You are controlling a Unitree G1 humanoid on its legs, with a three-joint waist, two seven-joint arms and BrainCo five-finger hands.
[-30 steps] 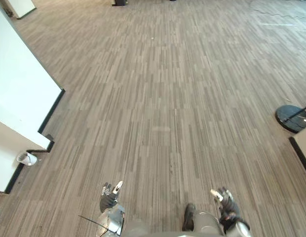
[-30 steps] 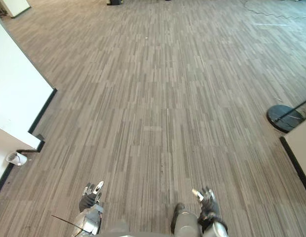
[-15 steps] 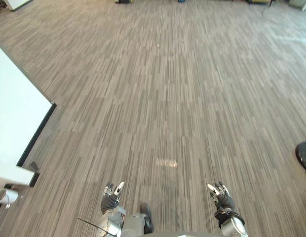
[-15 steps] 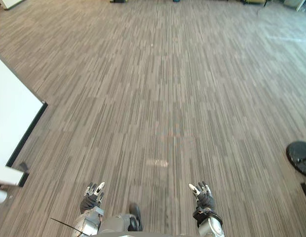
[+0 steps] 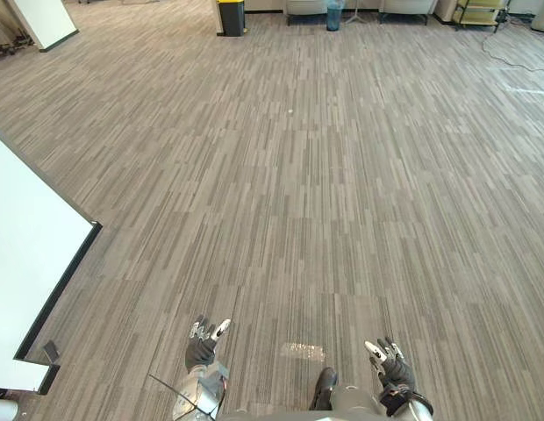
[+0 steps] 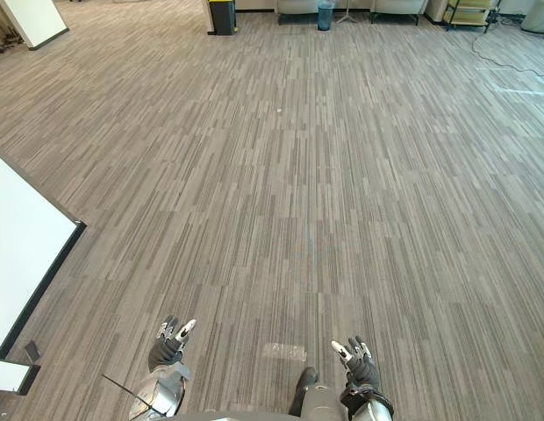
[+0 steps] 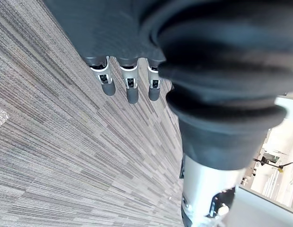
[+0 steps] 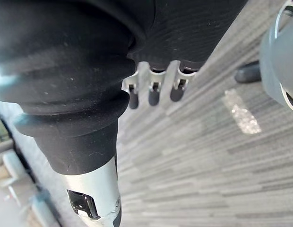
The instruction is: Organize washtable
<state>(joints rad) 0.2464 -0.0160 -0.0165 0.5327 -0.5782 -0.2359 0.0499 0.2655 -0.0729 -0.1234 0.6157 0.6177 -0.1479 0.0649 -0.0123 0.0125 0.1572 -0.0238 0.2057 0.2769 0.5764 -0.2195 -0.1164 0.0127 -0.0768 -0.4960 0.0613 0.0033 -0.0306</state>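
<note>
Grey striped carpet floor [image 5: 325,175] stretches ahead, a white panel [image 5: 26,263] at its left edge. No washtable is in sight, so progress cannot be judged. Left robot hand [image 5: 202,346] and right robot hand [image 5: 393,368] hang low, fingers relaxed, holding nothing.

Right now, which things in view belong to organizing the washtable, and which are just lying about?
For the job:
left robot hand, open, holding nothing
right robot hand, open, holding nothing

Just lying about:
white panel
yellow-topped bin
blue bin
</note>
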